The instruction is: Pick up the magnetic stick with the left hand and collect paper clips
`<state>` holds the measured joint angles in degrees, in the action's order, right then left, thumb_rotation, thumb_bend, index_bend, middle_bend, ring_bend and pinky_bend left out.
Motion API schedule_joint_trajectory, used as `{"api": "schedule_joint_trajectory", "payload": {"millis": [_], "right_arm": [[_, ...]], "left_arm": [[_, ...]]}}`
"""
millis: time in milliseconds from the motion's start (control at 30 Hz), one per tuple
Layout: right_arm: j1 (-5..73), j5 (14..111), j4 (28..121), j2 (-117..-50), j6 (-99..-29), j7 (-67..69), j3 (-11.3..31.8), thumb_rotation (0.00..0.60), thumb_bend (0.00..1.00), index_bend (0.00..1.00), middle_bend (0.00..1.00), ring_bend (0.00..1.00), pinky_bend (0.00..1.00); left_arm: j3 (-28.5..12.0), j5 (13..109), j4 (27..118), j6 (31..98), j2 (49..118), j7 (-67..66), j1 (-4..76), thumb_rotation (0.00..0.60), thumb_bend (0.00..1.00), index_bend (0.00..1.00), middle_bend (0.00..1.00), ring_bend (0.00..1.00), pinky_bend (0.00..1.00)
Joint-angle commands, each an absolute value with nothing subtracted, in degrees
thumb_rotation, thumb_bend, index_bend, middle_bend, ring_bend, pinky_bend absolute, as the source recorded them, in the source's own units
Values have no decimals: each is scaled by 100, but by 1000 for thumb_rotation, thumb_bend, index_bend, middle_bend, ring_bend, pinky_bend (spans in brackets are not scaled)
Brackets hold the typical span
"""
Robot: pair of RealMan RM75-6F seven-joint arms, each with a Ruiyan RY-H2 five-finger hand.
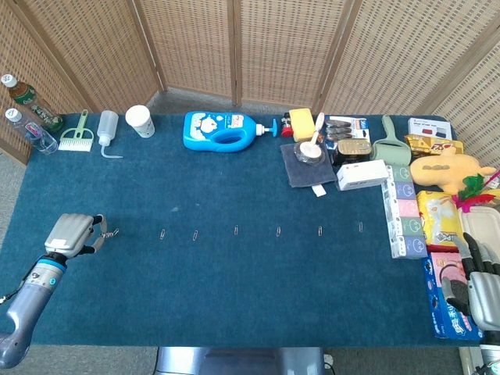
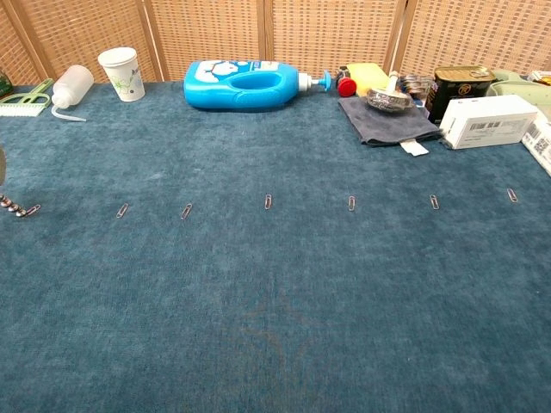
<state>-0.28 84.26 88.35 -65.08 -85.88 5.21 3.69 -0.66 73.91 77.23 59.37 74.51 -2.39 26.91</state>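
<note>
Your left hand sits at the left end of the blue surface, fingers curled around the magnetic stick, whose beaded tip pokes out toward the row of paper clips. In the chest view that tip lies right against the leftmost paper clip, touching it or very nearly so; the head view is too coarse to settle which.

The stick looks thin, rigid and light, so your grip needs little force. Judging by how short a length shows beyond the fingers, you are holding it close to the magnetic end, which still leaves the tip free to reach the clips but keeps your fingers near the cloth.

The clips are small bent wire, nearly weightless, and should jump to the magnet rather than need pressing. The surface looks like a soft pile fabric, so a clip may snag slightly; a low, skimming sweep is likely to serve better than a downward poke.

The remaining clips lie in a straight line to the right, well apart from one another: the next paper clip, then others on to the far paper clip near the stacked boxes. Any clips that come to hang on the tip could be knocked loose by a quick turn, so keep the motion even.

Your right hand rests at the right edge over a snack packet, holding nothing, fingers apart.
</note>
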Motion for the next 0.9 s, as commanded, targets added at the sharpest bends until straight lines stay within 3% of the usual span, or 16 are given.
{"api": "schedule_joint_trajectory", "payload": {"millis": [33, 433, 900], "right_arm": [[-43, 8419, 8840, -6500, -8608, 520, 366, 600, 500, 0, 24, 0, 71], [-80, 8417, 8867, -6468, -8674, 539, 363, 600, 500, 0, 24, 0, 71], [-172, 8457, 8872, -6428, -8811, 652, 333, 600, 500, 0, 24, 0, 71]], "left_arm": [[-102, 7463, 7744, 5975, 7449, -204, 2699, 600, 356, 618, 1000, 1000, 1000], [-340, 7981, 8556, 6364, 7001, -273, 2832, 600, 356, 618, 1000, 1000, 1000], [-501, 8250, 8969, 5745, 7426, -781, 3523, 600, 356, 618, 1000, 1000, 1000]]}}
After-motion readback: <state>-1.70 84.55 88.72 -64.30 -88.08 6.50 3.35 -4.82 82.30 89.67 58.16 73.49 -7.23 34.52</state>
